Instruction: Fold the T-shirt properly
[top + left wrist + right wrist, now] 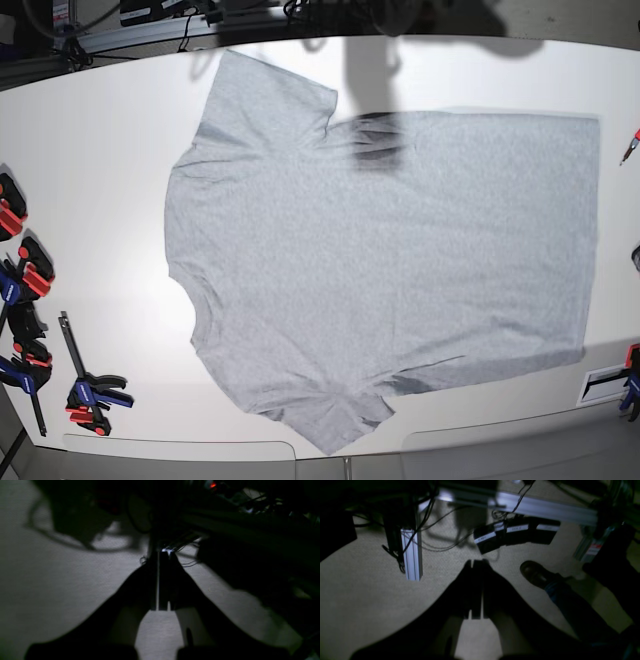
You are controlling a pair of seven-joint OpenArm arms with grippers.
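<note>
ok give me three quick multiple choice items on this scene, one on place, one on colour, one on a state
1. Where does the T-shirt lie?
A. spread flat on the white table
B. hanging off the table's edge
C. bunched in a basket

2. What colour is the T-shirt?
A. navy
B. light heather grey
C. red

3. How does the left hand stand?
A. wide open
B. shut on the T-shirt
C. shut, holding nothing

Key: 1 A, the base view shows it laid out on the tabletop. 2 B, the fabric is pale mottled grey. 3 C, the left wrist view shows its fingers together over bare floor.
</note>
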